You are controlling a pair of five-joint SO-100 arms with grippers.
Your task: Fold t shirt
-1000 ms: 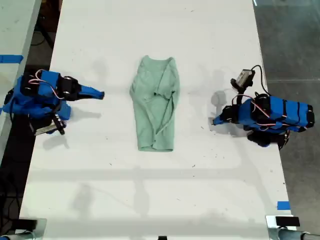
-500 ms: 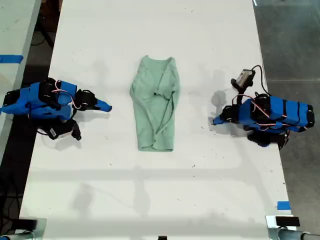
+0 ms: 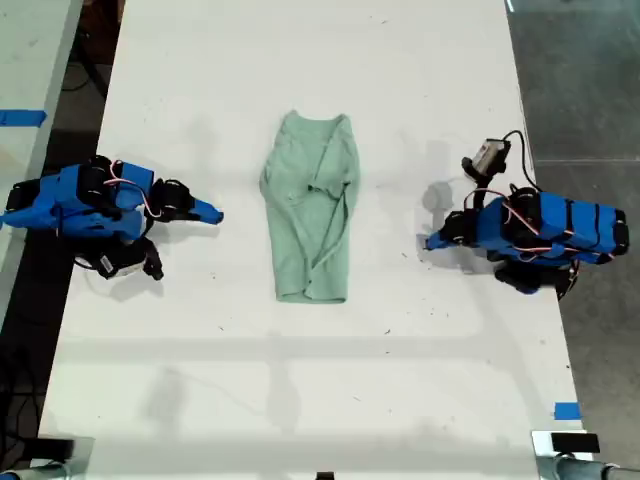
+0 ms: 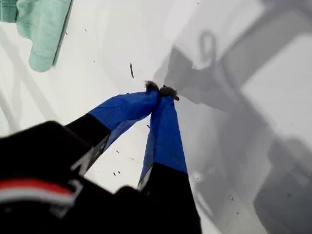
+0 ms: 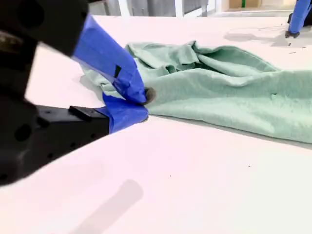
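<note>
Shirt (image 3: 311, 208), pale mint green and wrinkled, lies folded into a long narrow strip at the middle of the white table (image 3: 300, 400), with one arm at each side and well apart from it. My first gripper (image 4: 161, 91) sits at the exterior view's right (image 3: 430, 242), its blue tips pressed together on nothing. My second gripper (image 5: 141, 105), at the exterior view's left (image 3: 214, 214), points at the shirt (image 5: 229, 92) with its jaws closed and empty.
</note>
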